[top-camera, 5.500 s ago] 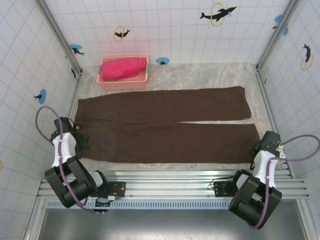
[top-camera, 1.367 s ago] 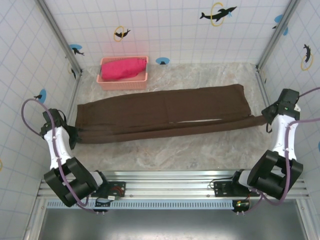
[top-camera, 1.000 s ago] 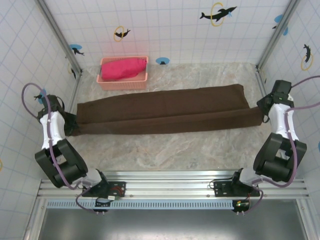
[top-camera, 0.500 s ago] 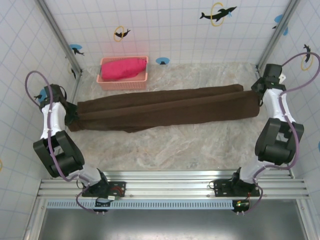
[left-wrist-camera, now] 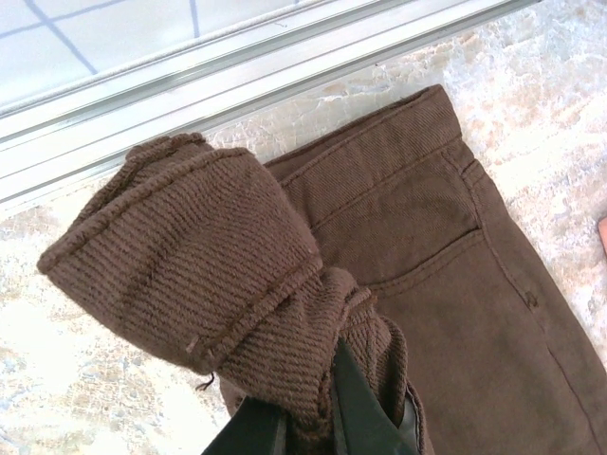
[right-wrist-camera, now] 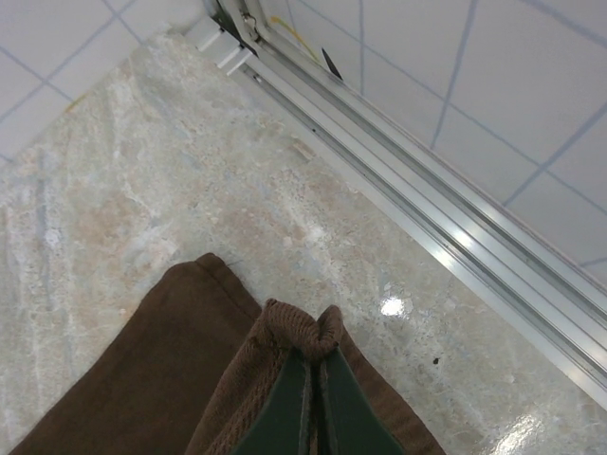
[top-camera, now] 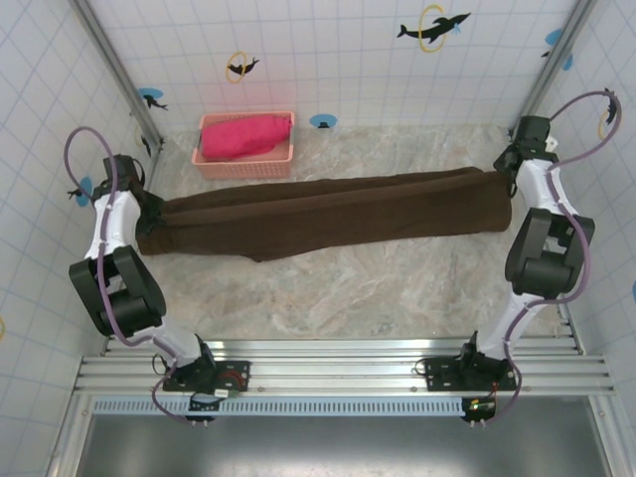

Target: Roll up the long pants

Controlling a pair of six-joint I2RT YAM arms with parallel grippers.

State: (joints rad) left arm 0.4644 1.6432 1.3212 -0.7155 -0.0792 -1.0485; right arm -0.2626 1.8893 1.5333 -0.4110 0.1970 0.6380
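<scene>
The long pants, dark brown and finely ribbed like corduroy, are being folded lengthwise into one long band over the marbled table. The band is just in front of the pink basket and runs from a little left of it far out to its right. The upper layer is held up over the lower one, and the band's edge away from the basket bulges unevenly in front of the basket's right side. The left gripper, left of the basket and a little nearer the arms' bases, is clamped on the waist end. In the left wrist view its dark fingers are closed on a thick bunch of waistband, the fabric beyond lying flat with a stitched back pocket showing. The right gripper, far to the right of the basket beside the side wall's metal rail, pinches the hem end. In the right wrist view its green jaws meet on a small hump of cuff, with more brown cloth spread flat on the stone beside it. A bright pink-red cloth lies heaped inside the basket, apart from the pants.
</scene>
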